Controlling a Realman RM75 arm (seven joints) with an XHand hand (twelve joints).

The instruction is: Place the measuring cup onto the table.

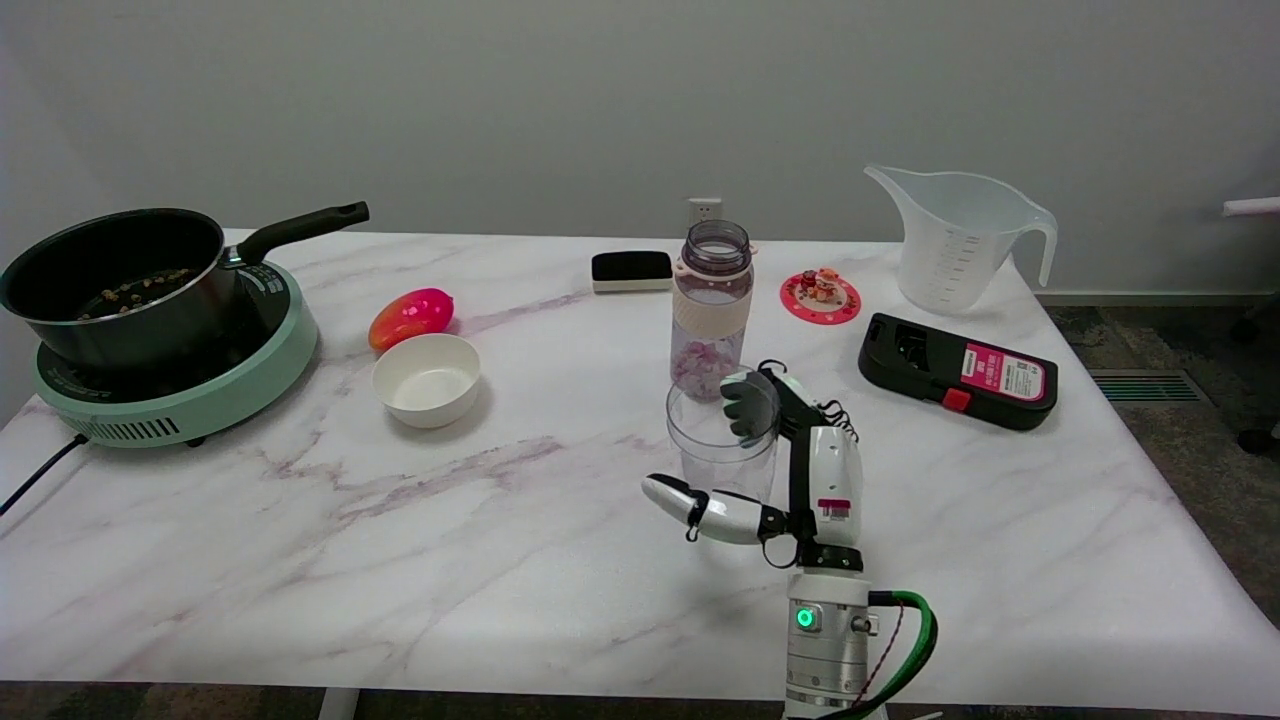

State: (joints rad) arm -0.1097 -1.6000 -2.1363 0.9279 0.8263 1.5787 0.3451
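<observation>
A small clear measuring cup stands upright in my right hand, just in front of the bottle near the middle of the marble table. My fingers curl over the cup's right rim, and the thumb sticks out to the left across its near side. The cup looks empty. Whether its base touches the table I cannot tell. My right arm comes up from the bottom edge of the picture.
The bottle holds pink bits. Behind it are a black eraser, a red coaster, a large translucent jug and a black device. At left are a white bowl, a red pepper and a pot on a green cooker.
</observation>
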